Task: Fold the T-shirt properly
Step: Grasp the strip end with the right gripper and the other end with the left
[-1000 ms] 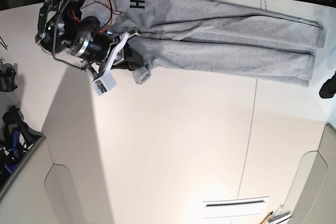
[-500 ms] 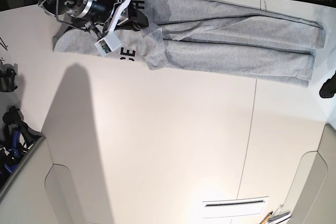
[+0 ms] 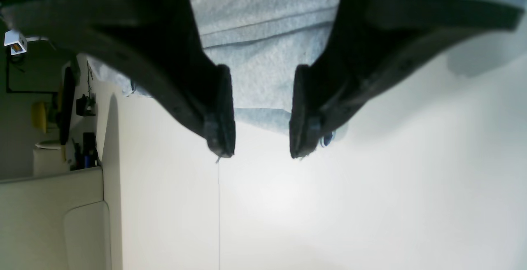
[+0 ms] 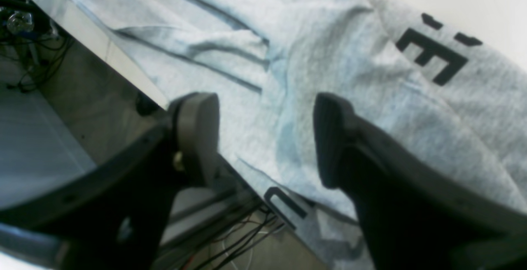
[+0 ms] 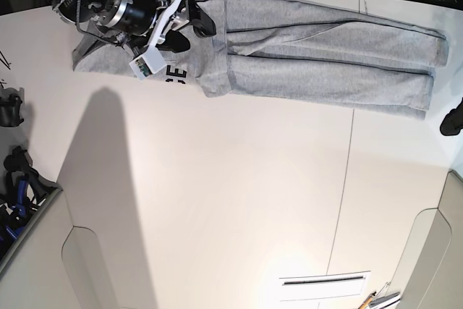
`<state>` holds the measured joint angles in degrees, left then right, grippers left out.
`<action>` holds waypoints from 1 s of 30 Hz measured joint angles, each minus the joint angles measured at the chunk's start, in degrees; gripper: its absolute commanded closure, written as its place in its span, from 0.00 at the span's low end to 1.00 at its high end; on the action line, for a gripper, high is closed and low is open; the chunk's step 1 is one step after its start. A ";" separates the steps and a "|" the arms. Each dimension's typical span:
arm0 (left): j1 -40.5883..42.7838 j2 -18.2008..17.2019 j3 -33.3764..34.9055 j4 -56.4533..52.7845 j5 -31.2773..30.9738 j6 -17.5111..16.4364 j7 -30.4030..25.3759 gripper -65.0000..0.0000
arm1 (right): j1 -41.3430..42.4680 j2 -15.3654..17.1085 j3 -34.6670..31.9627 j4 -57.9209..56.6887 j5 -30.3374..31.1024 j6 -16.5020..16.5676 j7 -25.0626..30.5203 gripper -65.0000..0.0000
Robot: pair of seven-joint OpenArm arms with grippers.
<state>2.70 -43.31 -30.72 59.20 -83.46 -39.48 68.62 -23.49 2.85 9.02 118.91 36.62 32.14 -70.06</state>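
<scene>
right gripper (image 4: 263, 142) is spread wide, jaws well apart with nothing pinched between them, just hanging over the t-shirt (image 4: 329, 76). in the right wrist view one finger (image 4: 197, 134) sits out over the table edge and the other is above the grey fabric. you can see dark block lettering on the cloth near there, an "e" shape up toward the top right and another bit of a letter down by the hem at the table edge. there are a few folds and creases running through the fabric above the jaws.

in the base view the right gripper (image 5: 194, 23) is over the shirt's left end in that view, at the far edge of the white table (image 5: 239, 200). the t-shirt (image 5: 325, 63) is stretched out as a long narrow band across the far side of the table, folded lengthwise with a dark seam line between the two halves, lettering showing just beside the gripper.

left gripper (image 3: 261, 138) is partly spread too, a clear gap between the pads (image 3: 222, 109) and nothing held. it hovers right at the edge of the t-shirt (image 3: 263, 56), grey cloth behind the jaws and bare table (image 3: 329, 204) in front. in the base view only a dark bit at the right edge is visible, can't really tell what it is.
</scene>
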 measured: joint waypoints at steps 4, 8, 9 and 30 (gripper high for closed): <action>0.31 0.00 0.00 0.00 1.44 0.00 -0.04 0.50 | 0.33 0.00 0.00 0.02 -0.02 0.00 0.00 0.45; 3.06 -0.02 0.00 0.04 2.93 0.00 -1.40 0.49 | 1.75 0.00 0.00 1.29 -0.04 0.00 -0.02 0.45; 4.07 -0.02 0.00 0.04 3.48 0.00 -2.21 0.49 | 2.23 0.00 0.00 1.49 -0.09 0.00 0.00 0.45; 14.73 7.87 -7.41 0.33 13.99 -0.55 -13.20 0.49 | 4.90 -0.02 0.00 1.62 -3.04 0.00 2.56 0.45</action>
<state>17.43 -35.44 -38.13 59.53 -69.47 -40.03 55.42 -18.59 2.83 9.02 120.53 33.58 32.14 -67.51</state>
